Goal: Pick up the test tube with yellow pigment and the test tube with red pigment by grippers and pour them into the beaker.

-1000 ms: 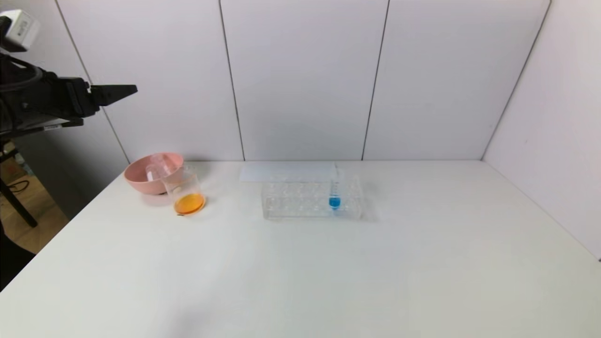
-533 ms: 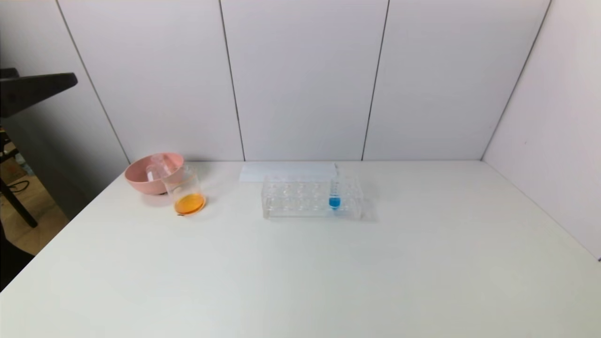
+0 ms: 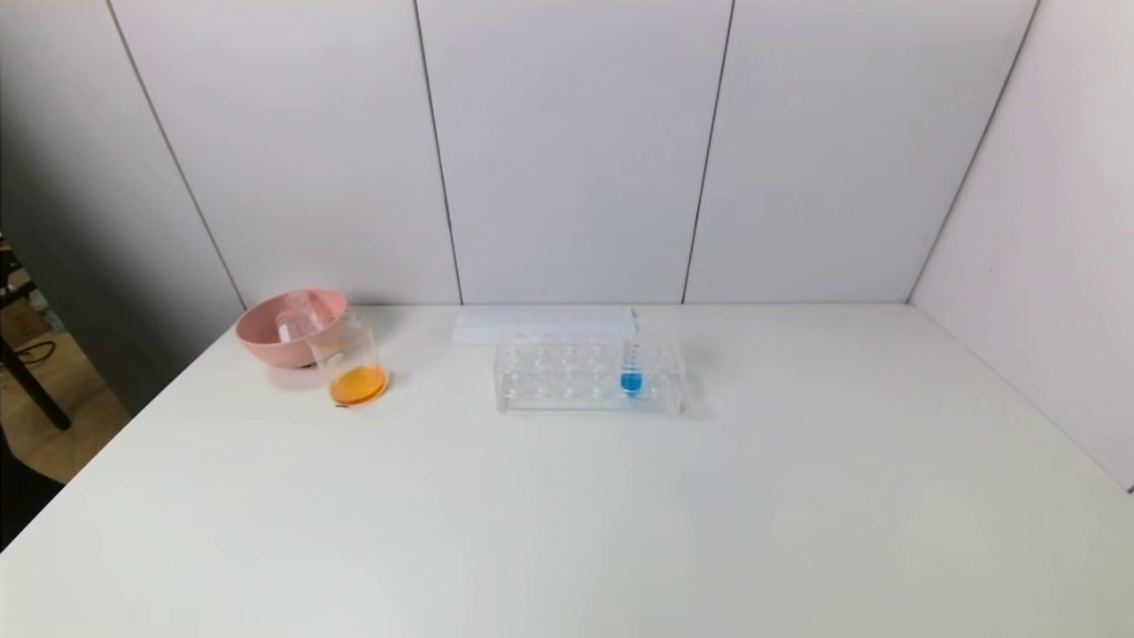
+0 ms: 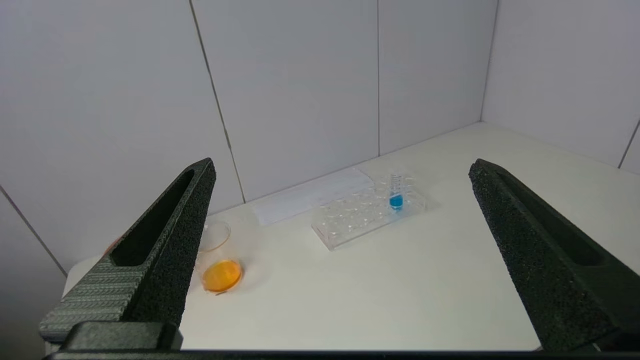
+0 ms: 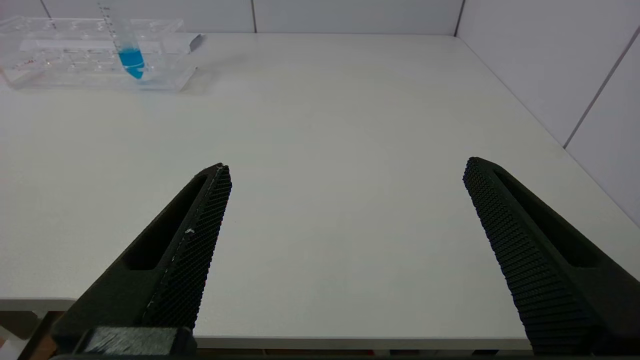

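- The beaker [image 3: 348, 361] stands at about 10 o'clock on the white bench [image 3: 567, 514], touching or just in front of the pink bowl [image 3: 282, 326], and it holds a pool of orange liquid [image 3: 358, 384] at its base.
- That orange reads to me as the yellow and red already mixed, so I judge the pouring step done and the task at its close.
- The clear tube rack [image 3: 588, 377] sits near 12 o'clock, well apart from the beaker, with only 1 tube standing in it, the blue-liquid tube [image 3: 631, 365].
- Pale, clear shapes lie inside the pink bowl; they could be the 2 emptied tubes, but I cannot tell for sure.
- Neither the yellow tube nor the red tube shows anywhere else.
- No arm appears in the head view.
- The left gripper [image 4: 340, 172] hangs high off the bench's 9 o'clock side, jaws spread wide and holding nothing.
- The right gripper [image 5: 345, 170] sits low over the near edge around 5 o'clock, jaws released too, nothing between them.
- Next move, in my judgement: nothing more to grasp, just bring both arms to rest clear of the glassware.
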Controlling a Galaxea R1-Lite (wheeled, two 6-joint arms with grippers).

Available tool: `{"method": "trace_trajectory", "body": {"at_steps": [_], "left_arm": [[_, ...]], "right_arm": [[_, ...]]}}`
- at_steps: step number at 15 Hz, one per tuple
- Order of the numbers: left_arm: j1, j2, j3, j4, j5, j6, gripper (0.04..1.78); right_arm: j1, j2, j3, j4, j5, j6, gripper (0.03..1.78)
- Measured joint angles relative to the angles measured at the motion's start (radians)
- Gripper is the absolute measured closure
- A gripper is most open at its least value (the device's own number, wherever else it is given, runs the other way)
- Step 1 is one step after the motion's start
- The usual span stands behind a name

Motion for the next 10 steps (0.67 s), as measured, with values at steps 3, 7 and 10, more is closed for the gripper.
{"method": "trace_trajectory", "body": {"at_steps": [3, 7, 10], "left_arm": [[0.012, -0.203, 0.102, -0.011, 0.038, 0.083, 0.05], [0.055, -0.339, 0.387, -0.232, 0.091, 0.161, 0.05], [0.061, -0.381, 0.715, -0.583, 0.142, 0.203, 0.05]], "right_arm": [[0.000, 0.000, 0.000, 0.000, 0.000, 0.000, 0.11], [0.000, 0.000, 0.000, 0.000, 0.000, 0.000, 0.11], [0.000, 0.000, 0.000, 0.000, 0.000, 0.000, 0.11]]}}
